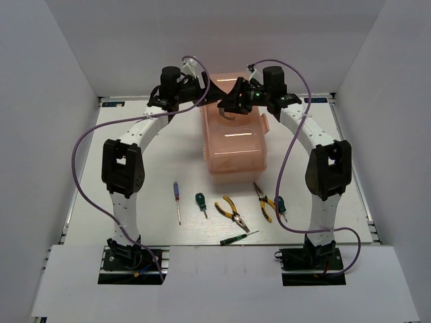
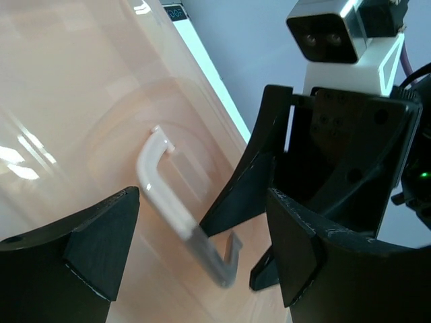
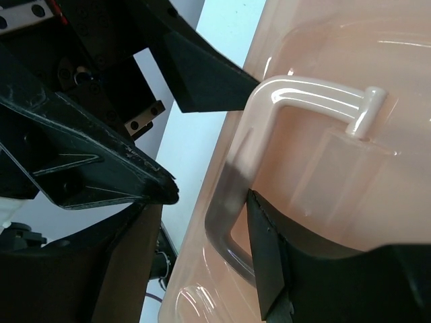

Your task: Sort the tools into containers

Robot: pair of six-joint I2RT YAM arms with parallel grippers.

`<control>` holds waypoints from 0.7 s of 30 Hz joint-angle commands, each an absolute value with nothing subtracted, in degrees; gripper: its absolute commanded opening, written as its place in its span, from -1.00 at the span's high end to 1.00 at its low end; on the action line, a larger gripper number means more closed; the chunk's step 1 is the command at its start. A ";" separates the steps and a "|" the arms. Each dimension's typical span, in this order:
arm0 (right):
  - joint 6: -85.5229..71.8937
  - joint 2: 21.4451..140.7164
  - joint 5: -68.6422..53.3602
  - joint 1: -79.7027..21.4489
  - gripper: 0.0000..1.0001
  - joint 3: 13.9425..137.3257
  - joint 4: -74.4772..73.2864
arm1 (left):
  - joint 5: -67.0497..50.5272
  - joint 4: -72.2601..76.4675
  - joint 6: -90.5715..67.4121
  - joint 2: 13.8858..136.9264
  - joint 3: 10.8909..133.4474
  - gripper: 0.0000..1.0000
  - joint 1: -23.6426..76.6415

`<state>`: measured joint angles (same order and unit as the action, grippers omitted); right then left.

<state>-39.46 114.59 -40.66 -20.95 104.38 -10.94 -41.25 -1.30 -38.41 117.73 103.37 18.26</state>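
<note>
Your left gripper [image 2: 202, 198] and right gripper [image 3: 199, 205] both hang with fingers apart at the handle [image 2: 158, 178] of the closed toolbox [image 1: 236, 145], and they crowd each other there. The right one straddles the handle bar. The screwdrivers [image 1: 177, 202] and pliers [image 1: 232, 214] lie on the surface [image 1: 168, 161], on the near side of the box.

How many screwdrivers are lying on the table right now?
4. The long blue-red screwdriver is leftmost; a stubby green screwdriver just right of it; the slim black-green screwdriver nearest the arm bases; the second stubby green screwdriver rightmost, beside pliers. The toolbox interior is unseen.
</note>
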 commanded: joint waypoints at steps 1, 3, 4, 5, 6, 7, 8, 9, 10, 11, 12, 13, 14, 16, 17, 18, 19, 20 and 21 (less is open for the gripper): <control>-42.01 111.71 -44.64 -21.45 -0.17 103.80 -4.57 | -42.19 -8.07 -38.14 119.61 107.22 -0.72 19.86; -42.01 111.53 -44.82 -21.45 -0.17 103.45 -4.22 | -42.19 -8.87 -38.14 120.40 108.62 -0.72 20.48; -42.01 111.53 -44.91 -21.36 -0.12 103.36 -4.22 | -42.19 -9.40 -38.67 120.93 108.63 -0.72 21.00; -41.75 111.45 -45.09 -21.36 -0.12 102.92 -4.13 | -42.19 -9.40 -38.67 120.94 109.15 -0.69 21.01; -41.84 111.45 -45.09 -21.18 -0.12 102.92 -3.96 | -42.19 -9.93 -38.67 120.94 109.16 -0.69 21.01; -41.49 111.36 -45.17 -21.27 -0.12 102.83 -3.96 | -41.49 -10.98 -38.67 121.46 109.86 -0.69 21.01; -41.40 111.27 -45.35 -21.01 -0.12 102.66 -3.96 | -41.48 -10.99 -38.67 121.46 109.86 -0.65 21.01; -41.05 111.10 -45.53 -20.83 -0.18 102.57 -3.96 | -41.48 -11.51 -38.67 121.46 109.86 -0.61 21.01; -38.70 110.75 -45.79 -20.83 -0.26 102.92 -3.96 | -41.48 -11.51 -38.67 121.46 109.86 -0.57 21.53; -37.02 110.48 -47.10 -20.31 -0.31 103.18 -5.17 | -41.48 -12.21 -38.67 121.46 109.86 -0.54 21.53; -35.09 110.22 -47.37 -20.13 -0.36 105.10 -8.23 | -41.48 -12.22 -38.67 121.46 109.86 -0.45 21.53; -28.37 108.74 -46.76 -19.87 -0.39 105.55 -10.18 | -40.88 -12.91 -38.67 121.46 109.86 -0.42 21.53; -25.69 108.20 -46.06 -18.65 -0.42 105.82 -11.85 | -40.87 -13.53 -38.67 121.46 109.86 -0.42 21.53; -15.52 104.69 -43.79 -17.67 -0.42 104.42 -17.57 | -39.47 -14.41 -38.67 121.46 110.39 -0.39 21.53; -13.12 101.81 -42.81 -15.93 -0.44 103.28 -18.01 | -39.46 -15.28 -38.15 121.46 110.39 -0.37 21.53; -7.18 98.12 -42.63 -15.30 -0.44 100.57 -19.15 | -38.68 -15.99 -38.14 121.46 110.39 -0.37 21.53; -2.60 96.09 -41.76 -14.34 -0.44 96.98 -19.25 | -38.06 -16.52 -38.14 121.46 110.39 -0.34 21.53; -0.98 90.06 -38.09 -13.20 -0.44 93.29 -18.55 | -38.06 -16.52 -37.62 121.46 110.39 -0.34 21.53; 2.34 88.26 -36.40 -12.84 -0.44 91.34 -17.33 | -37.36 -18.09 -37.62 121.46 110.39 -0.30 21.53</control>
<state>-13.04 99.15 -41.08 -15.40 95.00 -16.93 -39.44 -11.03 -38.76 120.68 109.84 21.15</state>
